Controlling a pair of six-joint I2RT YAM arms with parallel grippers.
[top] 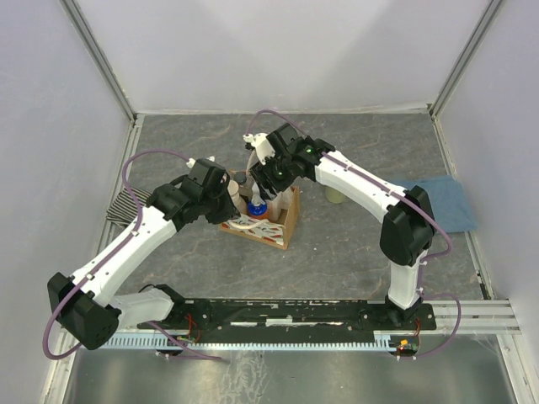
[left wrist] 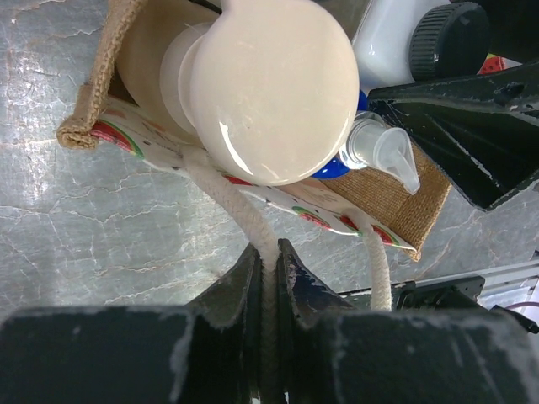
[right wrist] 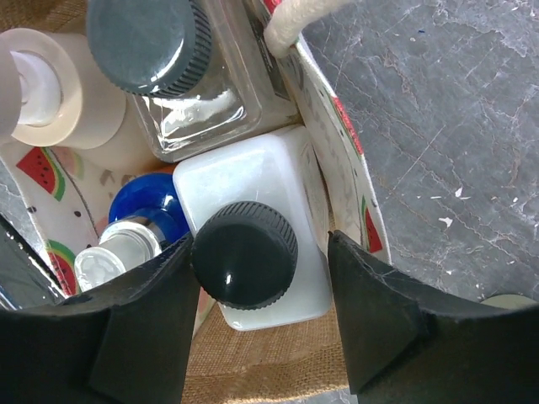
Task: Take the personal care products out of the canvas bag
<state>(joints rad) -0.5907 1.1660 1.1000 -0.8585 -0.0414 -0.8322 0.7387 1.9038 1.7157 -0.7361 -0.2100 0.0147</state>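
The canvas bag (top: 282,225) stands mid-table with bottles upright inside. My left gripper (left wrist: 268,257) is shut on its cream rope handle (left wrist: 244,215) at the bag's left side (top: 229,206). My right gripper (right wrist: 261,244) is open over the bag (top: 259,179). Its fingers straddle the black cap (right wrist: 244,252) of the white bottle (right wrist: 253,177), the left finger touching the cap. Beside it stand a blue bottle (right wrist: 143,206) with a clear pump top (right wrist: 109,257), a clear bottle with a dark cap (right wrist: 152,42) and a cream-capped bottle (left wrist: 269,84).
A pale bottle (top: 334,195) stands on the table right of the bag. A folded blue cloth (top: 442,202) lies at the right wall and a striped cloth (top: 125,206) at the left wall. The bag's watermelon-print wall (right wrist: 337,143) is close to my right finger.
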